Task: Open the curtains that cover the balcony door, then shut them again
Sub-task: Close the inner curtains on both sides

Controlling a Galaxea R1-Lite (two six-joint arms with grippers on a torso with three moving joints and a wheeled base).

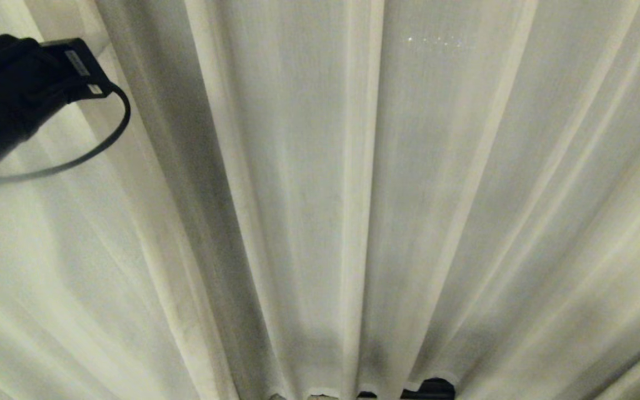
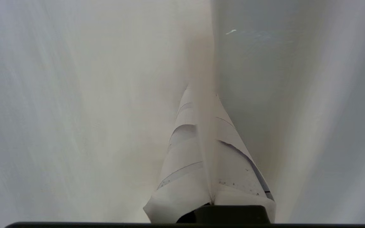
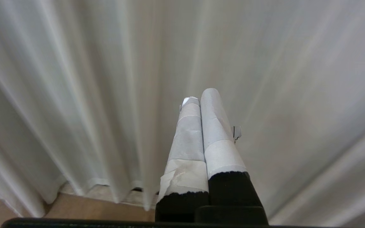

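Mostly curtains point(image 1: 320, 200) hide everything; left pincer point(image 2: 203, 95) clamps a fold; right pincer point(image 3: 200, 98) closed, empty.

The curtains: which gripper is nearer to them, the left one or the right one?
Left. The left gripper is shut on a fold of the curtains, touching the fabric. The right gripper is shut on nothing and points at them from a short way off.

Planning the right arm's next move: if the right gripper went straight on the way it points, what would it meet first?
Most likely the curtains: the shut right gripper points at their pleated fabric, empty, with nothing visible between. The gap is hard to judge.
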